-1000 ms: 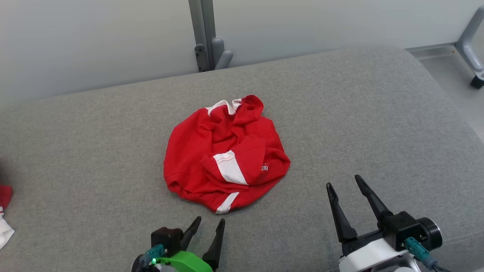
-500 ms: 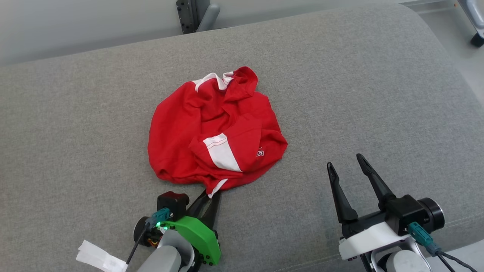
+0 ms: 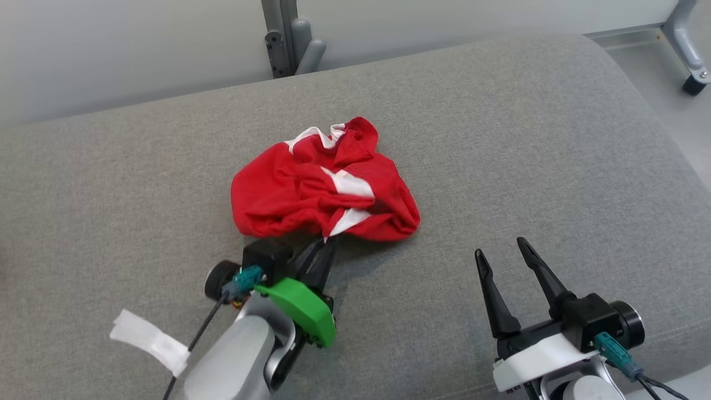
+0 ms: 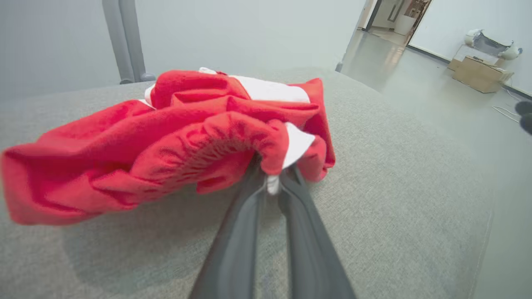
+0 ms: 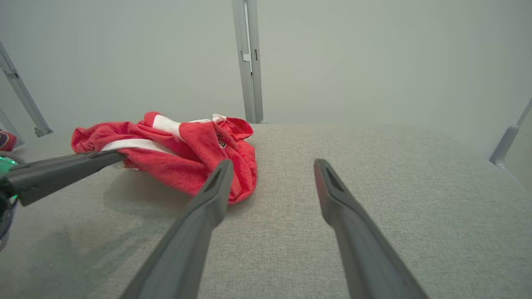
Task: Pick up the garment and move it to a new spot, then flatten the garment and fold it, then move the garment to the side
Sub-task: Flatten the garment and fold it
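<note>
Cloth: garment [image 3: 311,189] is red fabric, matt and faintly fuzzy, with white cloth panels. Its gathered hem looks ribbed in the left wrist view.
cushion [image 3: 500,139]: grey woven upholstery, coarse-grained, matt.
left gripper [image 3: 326,241]: dark smooth fingers, matt. The green cover [image 3: 300,308] is smooth plastic with a slight sheen.
right gripper [image 3: 500,246]: same dark matt fingers. The white shell [image 3: 533,361] is smooth plastic.
post [image 3: 278,28]: grey painted metal, satin.
floor [image 4: 415,83]: smooth, glossy, reflective.
box [image 4: 480,74]: cardboard, matt.

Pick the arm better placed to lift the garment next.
Left: the left end effector is shut on the near edge of the garment; the right end effector is open, off to the side, touching nothing.
</note>
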Tool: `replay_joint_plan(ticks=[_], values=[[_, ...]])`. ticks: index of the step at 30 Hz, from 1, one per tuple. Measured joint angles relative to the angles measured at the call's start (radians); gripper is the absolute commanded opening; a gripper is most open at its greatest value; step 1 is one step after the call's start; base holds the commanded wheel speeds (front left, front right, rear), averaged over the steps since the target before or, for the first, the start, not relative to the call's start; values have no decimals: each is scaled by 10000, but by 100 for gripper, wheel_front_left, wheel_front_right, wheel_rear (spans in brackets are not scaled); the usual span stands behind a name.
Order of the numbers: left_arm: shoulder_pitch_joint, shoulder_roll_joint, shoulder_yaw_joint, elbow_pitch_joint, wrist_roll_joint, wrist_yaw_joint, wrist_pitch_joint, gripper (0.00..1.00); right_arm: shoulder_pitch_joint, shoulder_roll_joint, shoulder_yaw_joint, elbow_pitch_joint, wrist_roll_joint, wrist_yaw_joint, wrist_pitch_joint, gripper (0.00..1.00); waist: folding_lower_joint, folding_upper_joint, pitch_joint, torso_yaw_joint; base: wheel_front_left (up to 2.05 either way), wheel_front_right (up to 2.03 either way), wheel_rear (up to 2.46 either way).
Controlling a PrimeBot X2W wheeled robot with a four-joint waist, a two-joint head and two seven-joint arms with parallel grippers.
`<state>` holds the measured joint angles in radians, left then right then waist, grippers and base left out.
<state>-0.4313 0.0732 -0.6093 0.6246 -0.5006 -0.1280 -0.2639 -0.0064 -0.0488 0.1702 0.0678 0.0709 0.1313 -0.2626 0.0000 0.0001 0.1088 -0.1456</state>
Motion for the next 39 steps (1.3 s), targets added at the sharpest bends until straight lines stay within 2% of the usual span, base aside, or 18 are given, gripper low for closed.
replay_joint_plan(ticks=[6, 13, 16, 19, 24, 29, 35, 39], values=[[-2085, 552, -1024, -631, -174, -2, 389, 0, 44, 2, 165, 65, 249, 0, 0, 100, 0, 0, -324, -311, 0, 0, 0], [-4574, 449, -1762, -673, -194, -2, 410, 0, 202, 2, 157, 159, 316, 0, 0, 100, 0, 0, -514, -980, 0, 0, 0], [-5068, 362, -2176, -608, -211, -2, 316, 0, 264, -2, 17, 123, 316, 0, 0, 100, 0, 0, -572, -1242, 0, 0, 0], [-4813, 472, -2871, -360, -537, -13, 430, 0, 352, -2, -157, 58, 301, 0, 0, 100, 0, 0, -614, -1357, 0, 0, 0], [-3430, 1383, -4096, -6, -1223, -12, 1087, 0, 491, -4, -476, -98, 249, -2, 0, 100, 0, 0, -583, -1143, 0, 0, 0], [-2429, 2516, -4916, -537, -2044, -13, 1812, 0, 593, -6, -658, -142, 240, -2, 0, 100, 0, 0, -427, -641, 0, 0, 0], [-2092, 4305, -5139, -1557, -2477, 29, 2725, 0, 530, -2, -656, -132, 236, 0, 0, 100, 0, 0, -267, 76, 0, 0, 0], [-2157, 5135, -4970, -1975, -2305, 522, 2890, 0, 378, -2, -596, -107, 236, 0, 0, 100, 0, -1, -189, 471, 0, 0, 0]])
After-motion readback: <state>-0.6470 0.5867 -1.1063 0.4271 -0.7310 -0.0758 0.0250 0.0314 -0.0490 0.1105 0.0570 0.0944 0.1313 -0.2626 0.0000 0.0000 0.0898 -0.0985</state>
